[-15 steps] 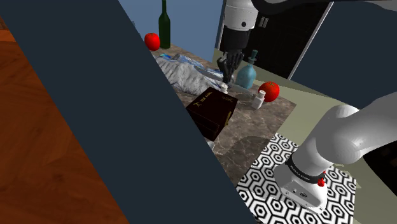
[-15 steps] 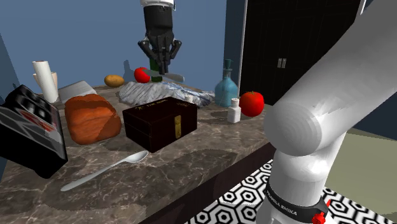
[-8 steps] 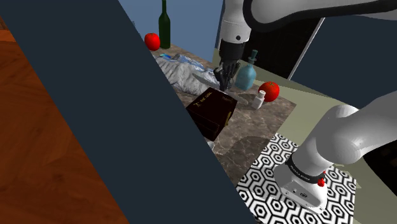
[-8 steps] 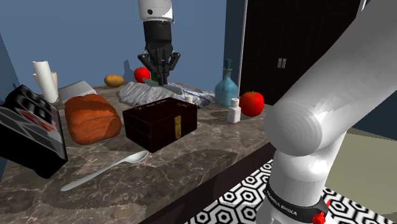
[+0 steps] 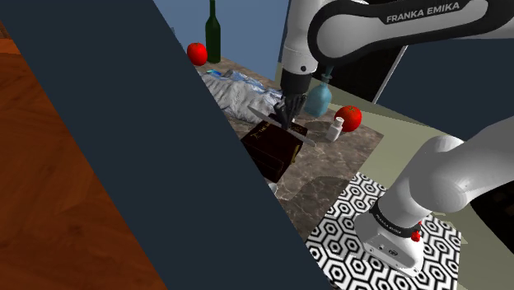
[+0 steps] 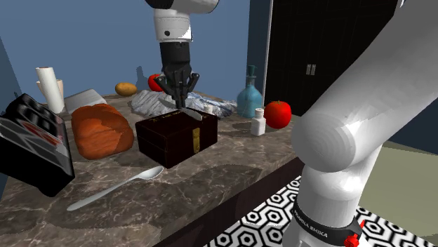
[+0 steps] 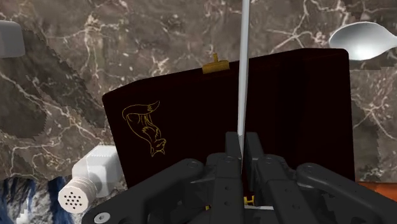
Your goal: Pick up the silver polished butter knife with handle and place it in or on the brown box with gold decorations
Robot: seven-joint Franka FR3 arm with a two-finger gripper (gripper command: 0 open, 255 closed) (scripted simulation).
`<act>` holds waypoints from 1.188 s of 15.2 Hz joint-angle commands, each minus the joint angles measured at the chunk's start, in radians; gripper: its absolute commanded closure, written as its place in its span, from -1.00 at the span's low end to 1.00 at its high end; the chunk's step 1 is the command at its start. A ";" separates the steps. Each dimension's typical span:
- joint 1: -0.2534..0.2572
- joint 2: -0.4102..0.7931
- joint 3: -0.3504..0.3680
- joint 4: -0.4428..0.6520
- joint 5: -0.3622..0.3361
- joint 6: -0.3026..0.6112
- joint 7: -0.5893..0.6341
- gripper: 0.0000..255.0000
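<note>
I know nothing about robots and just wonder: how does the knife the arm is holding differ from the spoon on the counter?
The butter knife is clasped in the gripper, above the dark brown box. The spoon lies free on the marble counter beside that box. The butter knife is a narrow, straight strip, while the spoon ends in a rounded bowl. Both are silvery cutlery.

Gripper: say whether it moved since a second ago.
Yes. The gripper, shut on the butter knife, has dropped from neck height on the blue bottle to just above the brown box.
</note>
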 commanded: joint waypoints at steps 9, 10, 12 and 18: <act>0.000 0.012 0.004 -0.027 0.001 0.039 -0.001 1.00; 0.000 0.012 0.004 -0.027 0.001 0.039 -0.001 -1.00; 0.000 0.012 0.004 -0.027 0.001 0.039 -0.001 -1.00; -0.004 -0.003 -0.007 0.062 -0.006 -0.065 0.000 -1.00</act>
